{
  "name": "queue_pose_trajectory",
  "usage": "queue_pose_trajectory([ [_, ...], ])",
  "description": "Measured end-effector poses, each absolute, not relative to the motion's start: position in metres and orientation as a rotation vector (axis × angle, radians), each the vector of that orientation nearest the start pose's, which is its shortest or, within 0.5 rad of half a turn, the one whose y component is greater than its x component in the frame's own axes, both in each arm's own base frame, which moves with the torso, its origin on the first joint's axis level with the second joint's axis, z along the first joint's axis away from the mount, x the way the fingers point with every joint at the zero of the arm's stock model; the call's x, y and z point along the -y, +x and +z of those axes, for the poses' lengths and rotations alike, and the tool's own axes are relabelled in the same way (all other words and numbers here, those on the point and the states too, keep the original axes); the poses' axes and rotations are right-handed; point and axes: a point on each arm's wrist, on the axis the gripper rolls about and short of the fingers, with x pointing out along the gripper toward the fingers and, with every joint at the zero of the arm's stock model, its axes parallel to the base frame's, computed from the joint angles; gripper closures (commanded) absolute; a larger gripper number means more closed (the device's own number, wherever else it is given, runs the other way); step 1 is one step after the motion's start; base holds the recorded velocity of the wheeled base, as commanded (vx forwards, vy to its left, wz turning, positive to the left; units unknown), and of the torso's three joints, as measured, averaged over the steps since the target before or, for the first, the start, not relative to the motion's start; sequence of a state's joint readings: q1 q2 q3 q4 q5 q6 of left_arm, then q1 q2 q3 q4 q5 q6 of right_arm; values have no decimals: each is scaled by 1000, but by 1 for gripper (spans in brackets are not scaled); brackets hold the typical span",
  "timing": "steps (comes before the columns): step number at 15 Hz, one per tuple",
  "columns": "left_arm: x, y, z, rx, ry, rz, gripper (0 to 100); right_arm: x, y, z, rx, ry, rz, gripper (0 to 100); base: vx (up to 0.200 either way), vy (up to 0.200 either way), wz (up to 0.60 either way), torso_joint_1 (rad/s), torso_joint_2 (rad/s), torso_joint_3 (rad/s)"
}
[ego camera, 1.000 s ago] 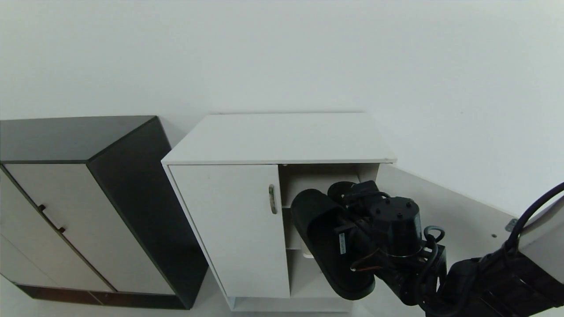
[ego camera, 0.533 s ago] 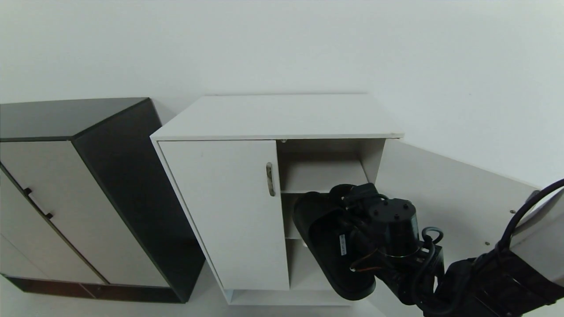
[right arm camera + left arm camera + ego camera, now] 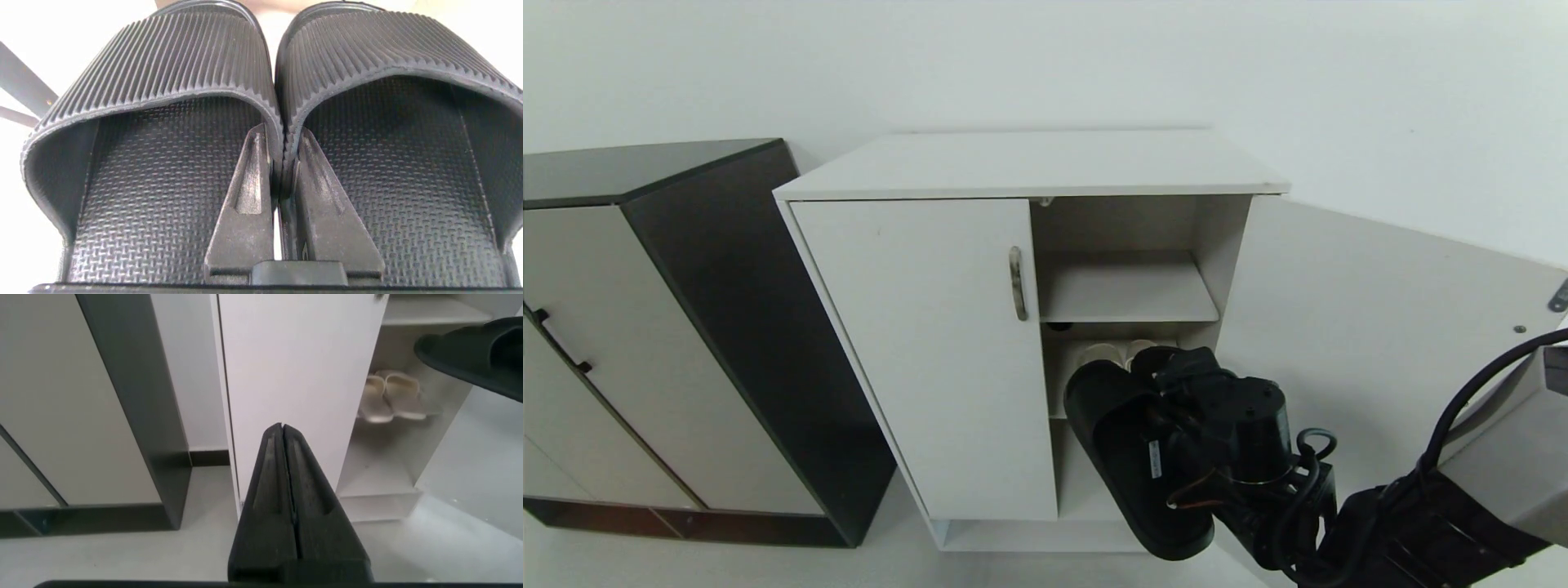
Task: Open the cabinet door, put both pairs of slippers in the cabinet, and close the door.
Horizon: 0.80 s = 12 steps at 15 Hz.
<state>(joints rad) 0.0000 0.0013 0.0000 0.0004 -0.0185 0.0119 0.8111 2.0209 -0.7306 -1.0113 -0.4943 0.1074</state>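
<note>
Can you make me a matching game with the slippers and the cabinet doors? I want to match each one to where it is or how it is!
Things:
1. black slippers
2. white slippers
3. left cabinet door
4. right cabinet door

Where or how:
A. swung open
B. on a shelf inside the cabinet
C. shut
D. held in the right gripper

Pairs: 1-D, 2-B, 3-C, 4-A.

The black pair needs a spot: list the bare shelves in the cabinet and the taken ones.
Top shelf: bare, between the closed door and the right wall. Middle shelf: white slippers reaching its front edge. Bottom: looks bare, partly hidden by the black pair in the right gripper.
</note>
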Motion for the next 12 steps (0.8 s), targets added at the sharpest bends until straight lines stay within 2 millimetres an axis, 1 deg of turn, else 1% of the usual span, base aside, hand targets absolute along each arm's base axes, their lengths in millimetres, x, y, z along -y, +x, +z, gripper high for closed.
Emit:
queue_pose_trajectory([
  [4, 0, -23, 76, -1, 12, -19, 100, -245, 247, 93, -245, -70, 303, 100, 0, 0, 0, -85, 446, 364],
  [7, 0, -23, 75, -2, 14, -20, 100, -246, 247, 92, -248, -71, 303, 100, 0, 0, 0, -30, 435, 391],
  [9, 0, -23, 76, -1, 14, -20, 100, -246, 248, 92, -246, -70, 302, 100, 0, 0, 0, -5, 188, 176],
  [12, 0, -23, 76, -1, 14, -20, 100, -248, 247, 96, -211, -82, 313, 100, 0, 0, 0, 2, 39, 31],
])
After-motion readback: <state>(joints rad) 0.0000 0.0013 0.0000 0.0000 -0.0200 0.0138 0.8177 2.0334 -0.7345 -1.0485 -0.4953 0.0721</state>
